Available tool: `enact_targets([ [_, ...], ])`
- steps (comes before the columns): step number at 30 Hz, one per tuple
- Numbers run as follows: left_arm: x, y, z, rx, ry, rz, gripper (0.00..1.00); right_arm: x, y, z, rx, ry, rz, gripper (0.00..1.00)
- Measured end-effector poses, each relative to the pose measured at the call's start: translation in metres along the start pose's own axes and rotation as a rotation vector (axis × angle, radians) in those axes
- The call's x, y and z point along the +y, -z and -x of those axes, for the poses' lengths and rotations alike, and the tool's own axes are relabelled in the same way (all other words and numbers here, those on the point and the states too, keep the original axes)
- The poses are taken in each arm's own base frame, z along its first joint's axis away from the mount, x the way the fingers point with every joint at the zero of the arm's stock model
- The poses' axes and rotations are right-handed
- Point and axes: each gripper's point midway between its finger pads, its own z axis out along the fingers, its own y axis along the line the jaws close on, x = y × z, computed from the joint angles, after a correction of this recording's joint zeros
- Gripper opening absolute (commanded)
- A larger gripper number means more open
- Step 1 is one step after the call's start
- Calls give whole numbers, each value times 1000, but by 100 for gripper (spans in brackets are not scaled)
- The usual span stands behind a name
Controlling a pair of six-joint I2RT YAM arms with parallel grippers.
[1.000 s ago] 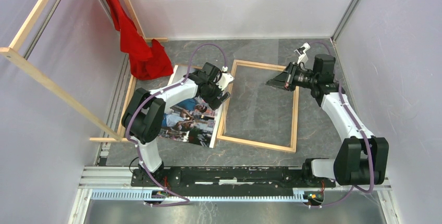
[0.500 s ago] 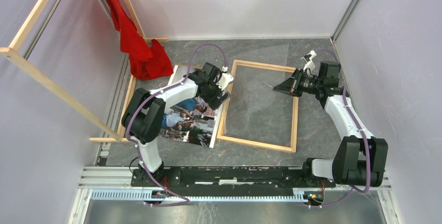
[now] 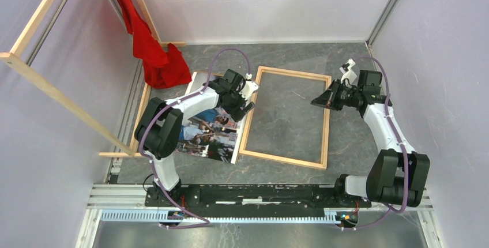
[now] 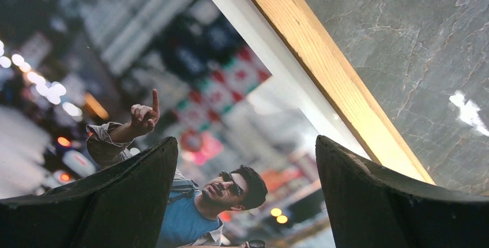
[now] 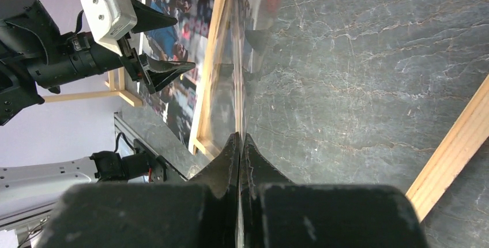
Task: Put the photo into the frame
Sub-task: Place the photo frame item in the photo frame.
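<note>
Toward the right-centre of the overhead view, shows the right pincer (image 3: 315,101) drawn outward since a second ago: then out over the opening of the frame (image 3: 282,160), now back near its right rail. Keeps it clenched, fingertips pressed together on the edge of a clear pane (image 5: 237,86), seen edge-on in the right wrist view as a thin curved line with glints and reflections. Suggests a pane on its way across the opening; cannot tell whether flat yet. Shows no change at centre-left: leaves the left pincer (image 3: 247,108) released, fingers wide apart, low over the right edge of the photo (image 3: 210,135). Places the photo flat on the bench (image 3: 352,144) to the lower left of the frame, outside it, with its white border right against the left rail. Leaves the main step undone, with the photo not yet inside. Reads the photo as a thin glossy sheet with blue and white clothing and blurred lights; the frame as slim pale wood, square-edged, with a matte grain; the bench as dark grey, marble-veined, faintly shiny; the pincer fingers as black, tapered and rough-surfaced. Adds a limp red cloth (image 3: 161,66) at upper left.
</note>
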Motion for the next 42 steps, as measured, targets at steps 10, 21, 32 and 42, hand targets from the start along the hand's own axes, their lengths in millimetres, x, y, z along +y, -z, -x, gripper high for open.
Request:
enact_targets([
  [10, -1, 0, 0, 0, -2, -1, 95, -8, -4, -5, 19, -1, -18, 0],
  [21, -8, -2, 0, 2, -15, -10, 94, -16, -11, -17, 23, -51, -3, 0],
  [32, -12, -4, -4, 11, -20, -17, 94, 7, -13, -8, -5, -108, 127, 0],
  [42, -14, -4, -3, 10, -25, -19, 94, 24, -15, -2, -31, -176, 230, 0],
])
